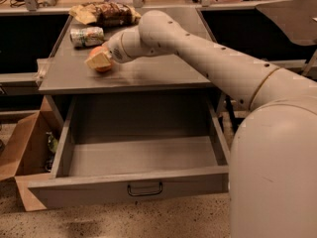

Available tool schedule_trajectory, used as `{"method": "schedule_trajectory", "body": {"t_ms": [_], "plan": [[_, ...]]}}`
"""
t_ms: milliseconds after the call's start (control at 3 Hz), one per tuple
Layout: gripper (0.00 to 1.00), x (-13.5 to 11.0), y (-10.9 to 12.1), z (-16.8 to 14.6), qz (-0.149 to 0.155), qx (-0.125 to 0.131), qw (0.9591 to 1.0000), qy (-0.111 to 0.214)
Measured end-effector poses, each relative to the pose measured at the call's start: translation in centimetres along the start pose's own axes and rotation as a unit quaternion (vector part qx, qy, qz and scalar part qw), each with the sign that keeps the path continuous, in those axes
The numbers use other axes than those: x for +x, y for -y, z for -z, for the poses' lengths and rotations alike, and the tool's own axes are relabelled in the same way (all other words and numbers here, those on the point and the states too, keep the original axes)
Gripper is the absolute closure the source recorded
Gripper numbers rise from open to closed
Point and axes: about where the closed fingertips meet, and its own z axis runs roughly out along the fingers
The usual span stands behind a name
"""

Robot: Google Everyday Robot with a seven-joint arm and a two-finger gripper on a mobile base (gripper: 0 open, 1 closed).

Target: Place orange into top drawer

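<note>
Orange, round, against cream hand

No writing, brand or number can be read, not even on the can. The gripper is at the orange on the cabinet top.

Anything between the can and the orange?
Nothing: camera view shows bare cabinet top between can and orange. Tool sits at the orange.
</note>
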Motion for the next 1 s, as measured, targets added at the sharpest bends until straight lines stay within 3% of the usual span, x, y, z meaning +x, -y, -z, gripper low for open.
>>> {"method": "schedule_trajectory", "body": {"t_ms": [333, 667, 1000], "plan": [[0.64, 0.1, -1.1, 0.8, 0.0, -0.007, 0.9999, 0.01], [0.86, -1.2, -2.9, 4.5, 0.018, -0.002, 0.9984, 0.054], [1.0, -2.3, -6.5, 11.4, 0.048, 0.006, 0.9923, 0.114]]}}
